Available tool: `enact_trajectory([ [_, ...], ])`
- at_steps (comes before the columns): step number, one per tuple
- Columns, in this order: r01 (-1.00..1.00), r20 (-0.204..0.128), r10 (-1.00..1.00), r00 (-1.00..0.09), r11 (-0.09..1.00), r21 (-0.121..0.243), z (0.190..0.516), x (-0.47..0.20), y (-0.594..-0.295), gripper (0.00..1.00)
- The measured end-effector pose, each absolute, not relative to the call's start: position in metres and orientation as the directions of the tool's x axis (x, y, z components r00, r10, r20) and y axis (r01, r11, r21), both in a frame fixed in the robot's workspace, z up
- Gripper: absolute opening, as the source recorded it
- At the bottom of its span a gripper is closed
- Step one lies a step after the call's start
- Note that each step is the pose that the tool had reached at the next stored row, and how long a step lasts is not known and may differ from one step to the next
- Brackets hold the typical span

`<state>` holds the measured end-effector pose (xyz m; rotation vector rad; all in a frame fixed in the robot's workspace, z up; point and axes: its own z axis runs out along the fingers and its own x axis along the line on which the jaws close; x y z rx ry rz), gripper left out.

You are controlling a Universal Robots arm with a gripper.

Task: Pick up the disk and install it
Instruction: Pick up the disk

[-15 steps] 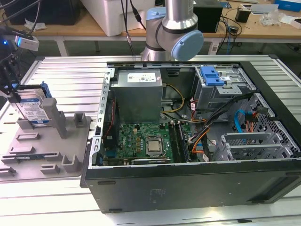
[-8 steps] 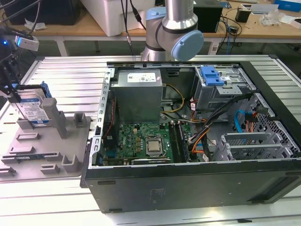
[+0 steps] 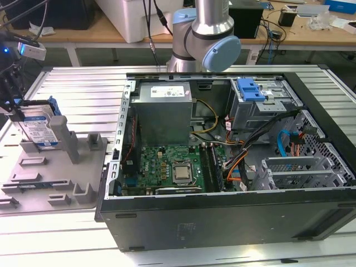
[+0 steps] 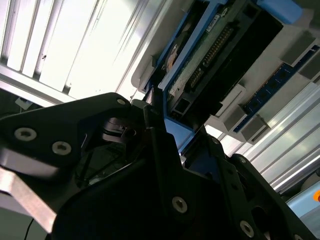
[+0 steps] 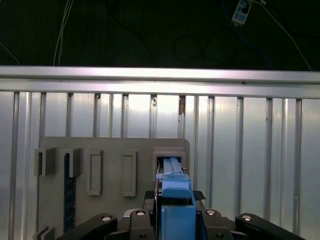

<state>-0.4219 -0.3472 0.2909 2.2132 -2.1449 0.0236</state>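
The open computer case (image 3: 222, 222) lies on its side. Just beside it, on the exterior view's left, sits a grey slotted holder (image 3: 83, 167). The disk (image 3: 40, 130) stands on edge in the slot at the holder's back end and has not been lifted out. In the first wrist view the gripper (image 5: 176, 196) reaches over the disk's free end. Its fingers (image 5: 152, 196) are pressed against either side of the blue bracket, and I judge them clamped on it.

The step in hand is the pick. Done well, it needs the grip kept square on the bracket's flat sides, not on the connector edge seen in the second wrist view. The pull should run straight along the slot so the drive does not bind against the walls or drag the holder sideways.

Both case and holder rest on a ribbed aluminium table (image 3: 72, 83) whose grooves run away from the case. Beyond the case's far side stands the arm (image 3: 206, 33). Behind it are wooden benches (image 3: 111, 36) with a white box (image 3: 133, 16) and loose cables.
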Motion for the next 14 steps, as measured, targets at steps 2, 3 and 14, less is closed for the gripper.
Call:
enact_trajectory([
  [2, -0.999, 0.052, -0.998, 0.032, -0.03, 0.032, 0.2909, -0.4219, -0.3472, 0.37],
  [3, -0.999, 0.052, -0.998, 0.032, -0.03, 0.032, 0.2909, -0.4219, -0.3472, 0.37],
  [14, -0.999, 0.052, -0.998, 0.032, -0.031, 0.032, 0.2949, -0.422, -0.3472, 0.37],
])
